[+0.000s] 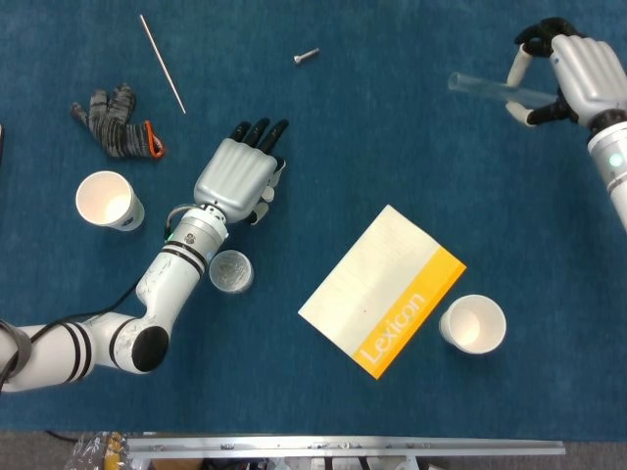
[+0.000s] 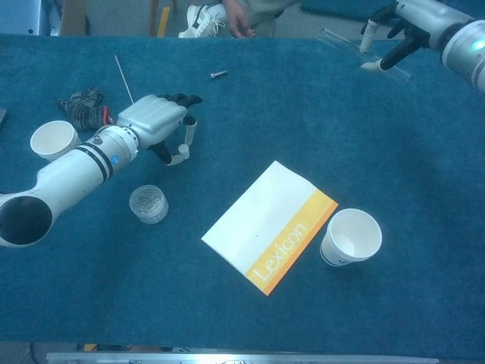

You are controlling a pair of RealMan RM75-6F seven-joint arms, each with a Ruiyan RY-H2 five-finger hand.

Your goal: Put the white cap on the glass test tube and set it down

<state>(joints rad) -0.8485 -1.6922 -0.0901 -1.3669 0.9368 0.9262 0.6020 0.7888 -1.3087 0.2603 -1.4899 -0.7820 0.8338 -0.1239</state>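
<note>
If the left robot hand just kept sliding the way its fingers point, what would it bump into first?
Probably nothing close: ahead of the left robot hand lies bare blue cloth. The small bolt sits farther on, slightly to one side, so a hit is uncertain.

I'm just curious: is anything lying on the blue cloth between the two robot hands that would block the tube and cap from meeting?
Nothing visible does: between the clear glass test tube and left robot hand lies bare cloth.
</note>
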